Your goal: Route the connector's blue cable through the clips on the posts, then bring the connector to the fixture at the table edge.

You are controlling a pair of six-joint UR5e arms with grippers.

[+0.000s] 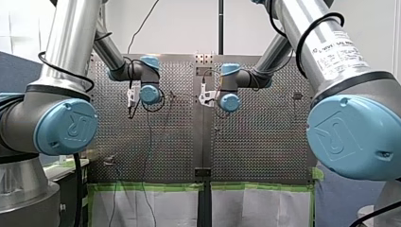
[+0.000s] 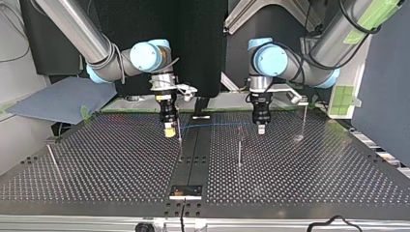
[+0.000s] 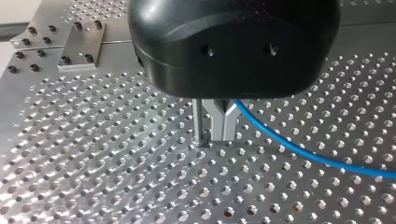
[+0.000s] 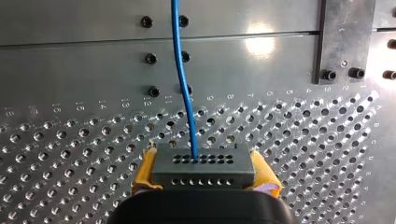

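Clamped between my right claw's yellow pads sits the grey rectangular connector block, its thin blue cable running ahead over the perforated metal tabletop. My left claw, apparently pinched shut on the cable, hovers just beside a thin metal post. Routing seems to be in hand. Next, the cable needs seating in that post's clip.

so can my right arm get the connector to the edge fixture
Probably: bare table lies between the connector in my right gripper and the fixture, though a post stands beside that path and my left gripper holds the blue cable.
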